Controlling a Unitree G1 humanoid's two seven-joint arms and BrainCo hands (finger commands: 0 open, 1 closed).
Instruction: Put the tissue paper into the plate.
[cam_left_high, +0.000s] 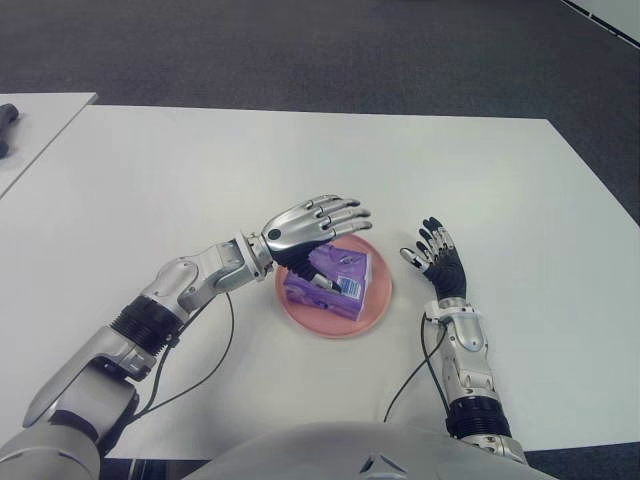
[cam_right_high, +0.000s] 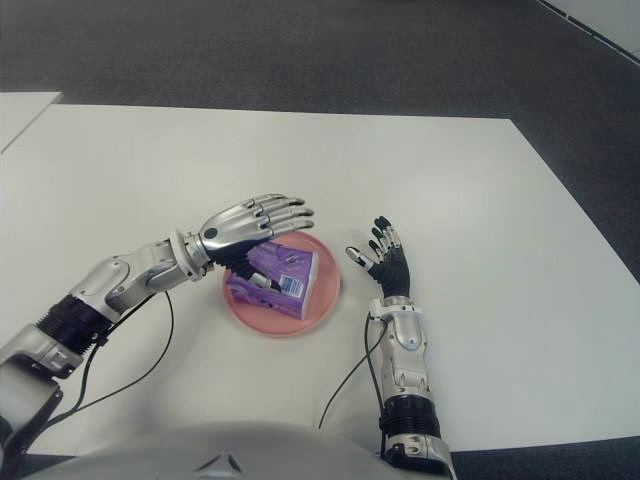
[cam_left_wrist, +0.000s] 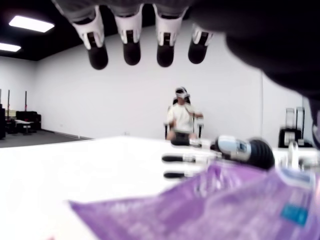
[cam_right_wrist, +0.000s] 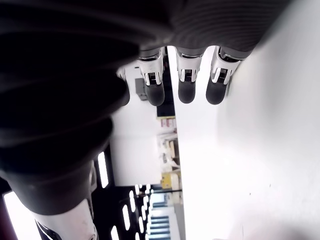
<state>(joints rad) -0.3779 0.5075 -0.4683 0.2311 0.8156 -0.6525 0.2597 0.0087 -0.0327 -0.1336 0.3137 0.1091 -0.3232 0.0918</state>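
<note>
The white counter (cam_left_high: 200, 170) fills most of the head views, with dark carpeted floor (cam_left_high: 300, 50) beyond its far edge. A second white surface (cam_left_high: 30, 120) shows at the far left, separated from the counter by a narrow gap.

The pink plate (cam_left_high: 335, 327) sits on the counter near the robot, between the two hands. The tissue paper (cam_left_high: 345, 285), a purple soft pack with a blue label, lies inside the plate and tilts so that its far side stands higher. The pack lies within the plate rim.

The left hand (cam_left_high: 305, 228) is positioned directly above the far-left part of the pack. Its four fingers (cam_left_high: 345, 212) are extended straight and spread, pointing to the robot's right, and they grasp nothing. The thumb points down toward the pack; contact between thumb and pack cannot be confirmed. In the left wrist view the four fingertips (cam_left_wrist: 131, 52) hang clear above the purple pack.

The right hand (cam_left_high: 438, 262) shows just to the right of the plate, apart from its rim, palm facing the plate. Its fingers are released, extended upward and holding nothing.

A person (cam_left_wrist: 183, 117) in a white top appears far off in the left wrist view.
</note>
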